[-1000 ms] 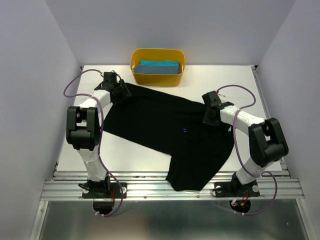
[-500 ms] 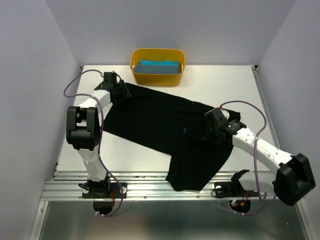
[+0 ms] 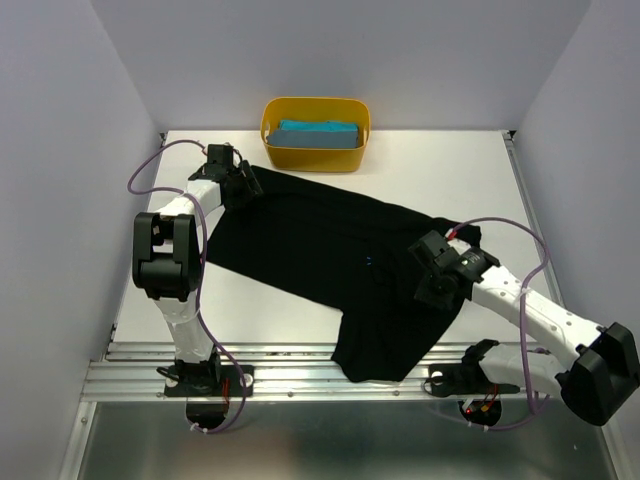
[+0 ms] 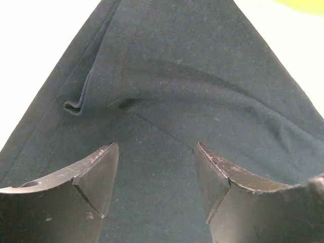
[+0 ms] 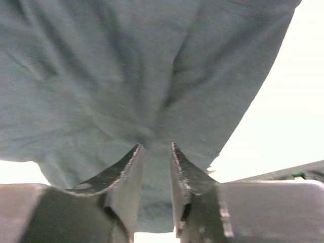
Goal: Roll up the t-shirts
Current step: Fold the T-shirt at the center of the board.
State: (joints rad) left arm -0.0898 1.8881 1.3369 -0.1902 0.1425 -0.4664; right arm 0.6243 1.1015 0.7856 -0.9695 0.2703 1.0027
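1. The black t-shirt (image 3: 320,250) is lying spread at a slant across the worktop (image 3: 460,170) and isn't rolled yet. Its near end is drooping over the rails (image 3: 280,380) at the front edge.
2. The teal t-shirt (image 3: 318,134) is sitting folded in the yellow tub (image 3: 272,148) at the far edge. The tub is standing just beside the black t-shirt's far corner.
3. Your left pincer (image 4: 157,152) is hovering wide open over that far-left corner and gripping nothing. A small turned-over fold is showing in the hem just ahead of it.
4. Your right pincer (image 5: 154,147) is almost fully closed and is hovering empty over the black t-shirt near its right edge. Creases are fanning out ahead of the tips.
5. My read is that you're flattening and squaring the cloth before rolling.
   - Close the left pincer on the corner so the cloth is anchored.
   - Draw the right side taut and low so the creases are smoothing out rather than bunching.
   - Bring the hanging end back onto the worktop first, or its weight is likely going to drag the roll crooked.
6. The worktop is looking smooth and white, so the cloth is probably going to slide easily. Take deep pinches.
7. Pale walls (image 3: 400,60) are closing in on three sides, with the tub sitting at the back. The open space for working is lying to the right and far right.
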